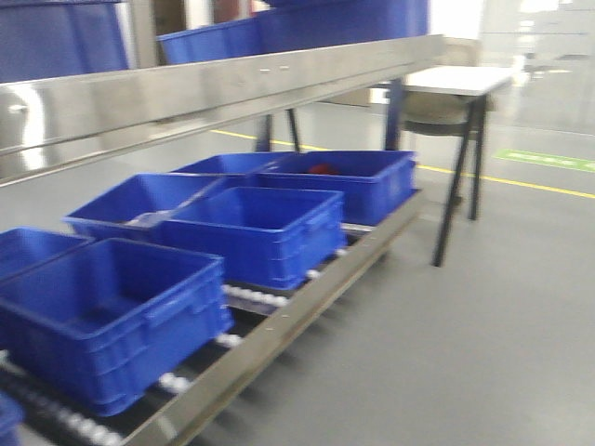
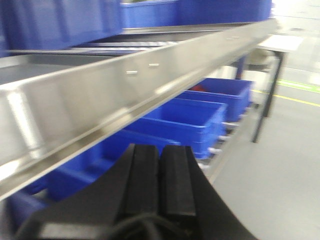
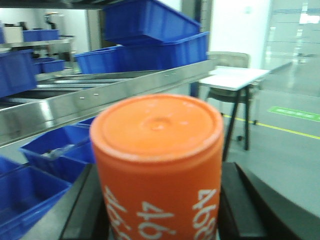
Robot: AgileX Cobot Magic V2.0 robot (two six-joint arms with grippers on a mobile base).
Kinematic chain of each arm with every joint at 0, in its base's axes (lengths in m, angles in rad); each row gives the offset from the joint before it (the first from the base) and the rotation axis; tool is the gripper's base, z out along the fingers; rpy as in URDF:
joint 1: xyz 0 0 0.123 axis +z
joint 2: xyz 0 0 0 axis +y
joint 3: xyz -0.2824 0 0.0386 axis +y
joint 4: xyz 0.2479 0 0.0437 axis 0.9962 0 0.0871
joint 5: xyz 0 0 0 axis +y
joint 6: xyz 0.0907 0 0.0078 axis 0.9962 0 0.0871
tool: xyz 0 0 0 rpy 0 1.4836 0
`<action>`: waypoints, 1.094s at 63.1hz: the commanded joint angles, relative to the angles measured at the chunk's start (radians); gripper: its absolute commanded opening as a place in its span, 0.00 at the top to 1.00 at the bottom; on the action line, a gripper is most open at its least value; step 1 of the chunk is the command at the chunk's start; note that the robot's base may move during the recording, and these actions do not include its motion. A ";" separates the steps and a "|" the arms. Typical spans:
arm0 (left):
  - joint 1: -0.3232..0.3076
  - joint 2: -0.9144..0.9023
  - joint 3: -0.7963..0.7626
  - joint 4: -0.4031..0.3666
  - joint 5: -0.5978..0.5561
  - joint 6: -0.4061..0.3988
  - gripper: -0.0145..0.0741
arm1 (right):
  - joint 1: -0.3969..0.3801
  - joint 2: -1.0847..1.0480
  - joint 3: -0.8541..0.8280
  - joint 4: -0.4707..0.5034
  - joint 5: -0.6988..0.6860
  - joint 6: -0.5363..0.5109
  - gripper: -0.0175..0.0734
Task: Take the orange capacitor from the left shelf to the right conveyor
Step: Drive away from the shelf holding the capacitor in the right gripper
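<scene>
Orange capacitor: a cylinder with its flat round end toward the right wrist camera and white digits along its side. It is held apart from the shelf, which stands behind it.
Right gripper: clamped on the capacitor, with a black finger pressed against each side.
Left gripper: the black pads are pressed together with nothing between them. It sits just below the shelf's steel front rail.
Shelf: shiny steel with a sloping upper rail. The lower level has white rollers.
Blue bins: several stand in rows on the lower level, and more stand on the upper level. The far lower bin holds something red, too blurred to tell what.
White table: stands past the shelf's far end on dark legs, with a chair tucked beside it.
Floor: grey, crossed by a yellow line.
</scene>
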 commanded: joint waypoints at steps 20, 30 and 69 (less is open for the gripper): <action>-0.007 -0.011 -0.005 -0.002 -0.091 -0.001 0.98 | -0.006 0.016 -0.028 -0.010 -0.091 -0.009 0.68; -0.007 -0.011 -0.005 -0.002 -0.091 -0.001 0.98 | -0.006 0.016 -0.028 -0.010 -0.091 -0.009 0.68; -0.007 -0.011 -0.005 -0.002 -0.091 -0.001 0.98 | -0.006 0.016 -0.028 -0.010 -0.091 -0.009 0.68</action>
